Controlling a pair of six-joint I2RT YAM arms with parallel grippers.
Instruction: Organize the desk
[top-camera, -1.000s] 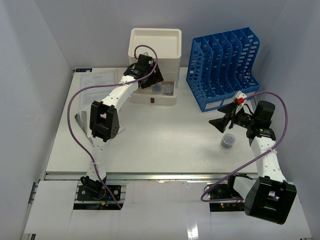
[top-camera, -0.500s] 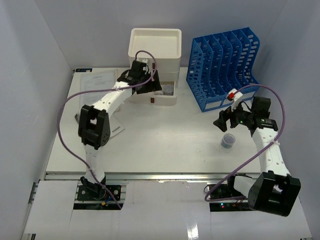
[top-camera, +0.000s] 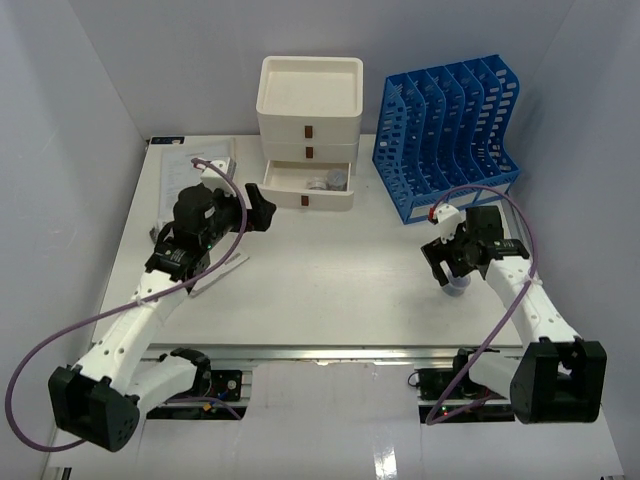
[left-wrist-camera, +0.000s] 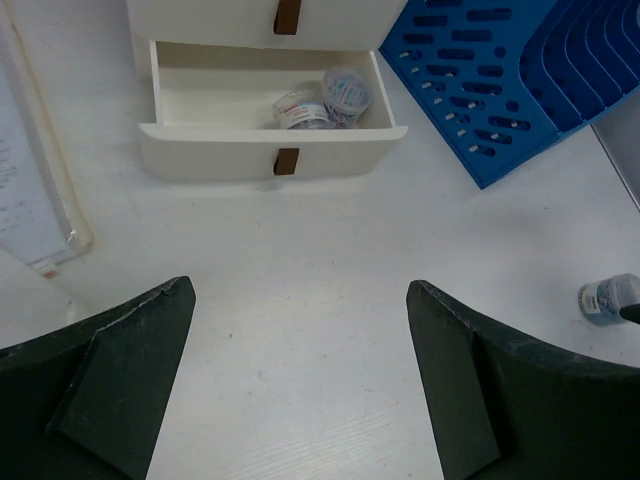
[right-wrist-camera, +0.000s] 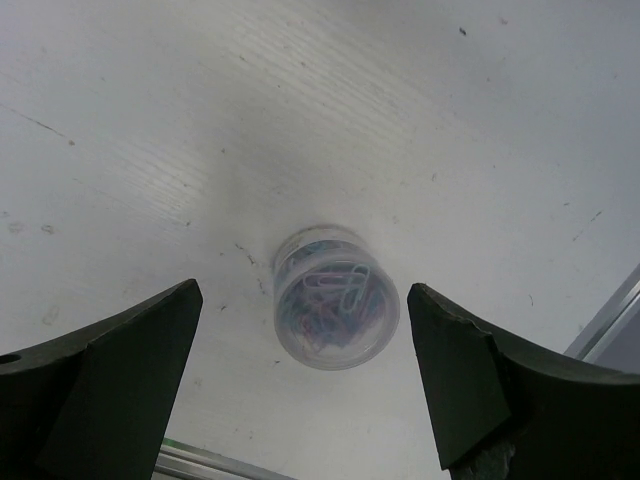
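Right pincer: open, jaws either side of clip jar, not touching.
Left pincer: open, empty.
Counter: mid-frame; clip jar right of centre.
Handling: likely light, slick, rigid; grip mid-wall.

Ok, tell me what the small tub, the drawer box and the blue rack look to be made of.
Small tub: clear plastic, probably; coloured paper clips show through its wall.
Drawer box: cream, opaque, smooth satin plastic by its rounded moulded edges; the brown pulls' material is unclear.
Blue rack: moulded plastic, slightly glossy, with regular slots in every divider.
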